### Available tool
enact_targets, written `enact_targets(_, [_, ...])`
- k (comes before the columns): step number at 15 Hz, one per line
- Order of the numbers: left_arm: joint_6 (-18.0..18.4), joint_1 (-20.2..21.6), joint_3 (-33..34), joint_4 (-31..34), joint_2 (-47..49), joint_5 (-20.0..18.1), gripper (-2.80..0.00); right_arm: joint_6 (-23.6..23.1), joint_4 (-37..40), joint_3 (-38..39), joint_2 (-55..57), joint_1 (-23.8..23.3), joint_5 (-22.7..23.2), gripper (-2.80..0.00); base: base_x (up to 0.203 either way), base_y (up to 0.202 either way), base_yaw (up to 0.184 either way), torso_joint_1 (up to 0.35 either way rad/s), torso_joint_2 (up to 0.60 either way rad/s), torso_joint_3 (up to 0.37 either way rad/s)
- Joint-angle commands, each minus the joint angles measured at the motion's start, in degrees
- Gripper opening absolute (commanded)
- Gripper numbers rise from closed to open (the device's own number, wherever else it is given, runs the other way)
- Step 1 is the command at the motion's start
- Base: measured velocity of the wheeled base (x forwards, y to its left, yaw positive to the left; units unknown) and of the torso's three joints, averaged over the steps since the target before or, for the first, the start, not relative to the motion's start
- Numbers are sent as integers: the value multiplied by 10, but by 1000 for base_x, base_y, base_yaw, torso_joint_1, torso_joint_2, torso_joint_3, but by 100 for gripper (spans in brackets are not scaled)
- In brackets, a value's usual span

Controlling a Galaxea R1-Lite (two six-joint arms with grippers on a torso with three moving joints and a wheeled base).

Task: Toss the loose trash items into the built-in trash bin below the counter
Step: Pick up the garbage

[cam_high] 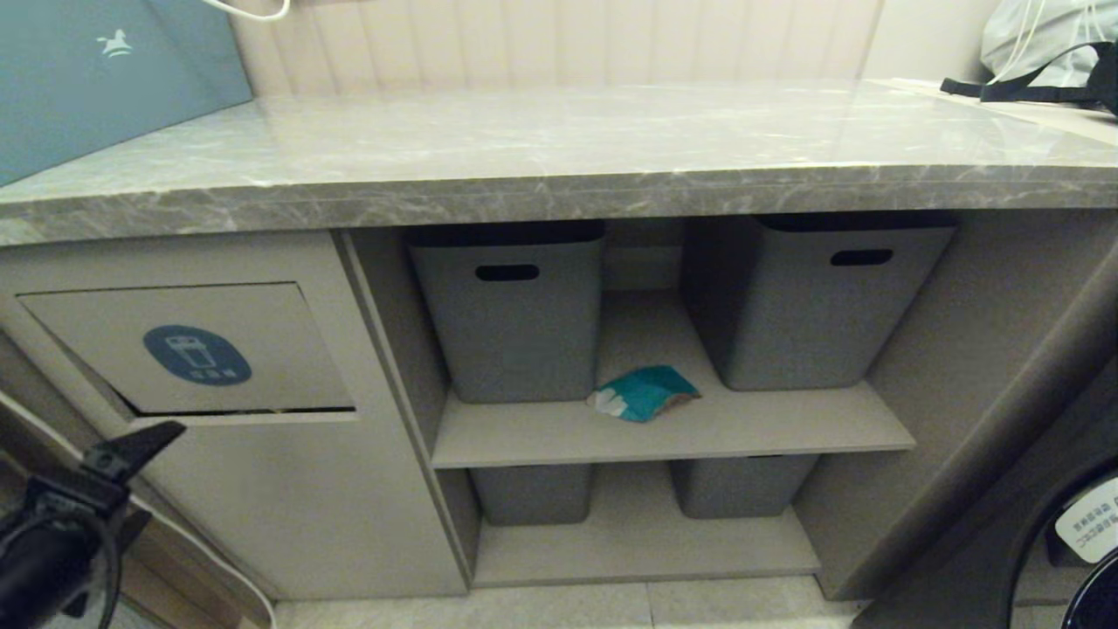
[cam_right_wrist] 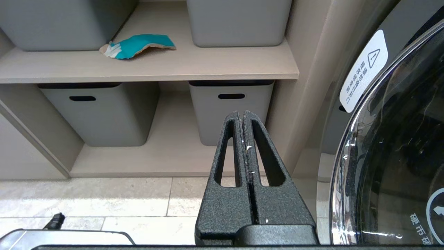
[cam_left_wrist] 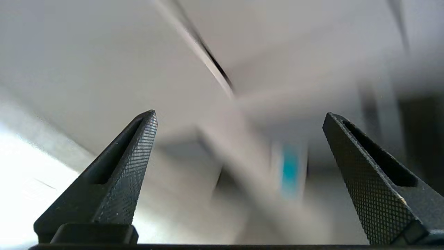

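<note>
One loose trash item, a wrinkly teal packet [cam_high: 645,393] with a white-brown edge, lies on the upper shelf between two grey tubs. The right wrist view shows the same packet [cam_right_wrist: 137,45], and the left wrist view holds it as a blurred teal patch [cam_left_wrist: 290,170]. The built-in trash bin's flap [cam_high: 196,349], marked with a blue oval icon, sits under the counter [cam_high: 559,140] at the left, with a dark gap along its lower edge. My left gripper [cam_left_wrist: 240,114] is open and empty, low at the left below the flap. My right gripper [cam_right_wrist: 241,114] is shut on nothing, low near the floor.
Grey tubs with slot handles [cam_high: 511,314] [cam_high: 812,306] stand on the upper shelf, two more below. A blue-grey bag with a horse logo [cam_high: 96,70] stands on the counter's left, a pale bag with black straps [cam_high: 1048,52] far right. A washing machine door [cam_right_wrist: 399,146] is at the right.
</note>
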Motion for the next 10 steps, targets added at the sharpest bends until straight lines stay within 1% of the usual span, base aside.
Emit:
enact_targets(1, [177,-6,24,11,-101,-175,0,0,0,0,0,0,0,-280,0,0,0,0,0,0])
enact_targets(2, [252,-12,27,35,-128,-248,0,0,0,0,0,0,0,-280,0,0,0,0,0,0])
enact_targets(3, [289,-15,29,63,-157,-276,0,0,0,0,0,0,0,-280,0,0,0,0,0,0])
enact_targets(5, [341,-18,31,126,-219,-284,0,0,0,0,0,0,0,-280,0,0,0,0,0,0])
enact_targets(8, [410,-19,23,266,-330,-280,0,0,0,0,0,0,0,-280,0,0,0,0,0,0])
enact_targets(10, [421,-18,12,332,-402,-247,0,0,0,0,0,0,0,-280,0,0,0,0,0,0])
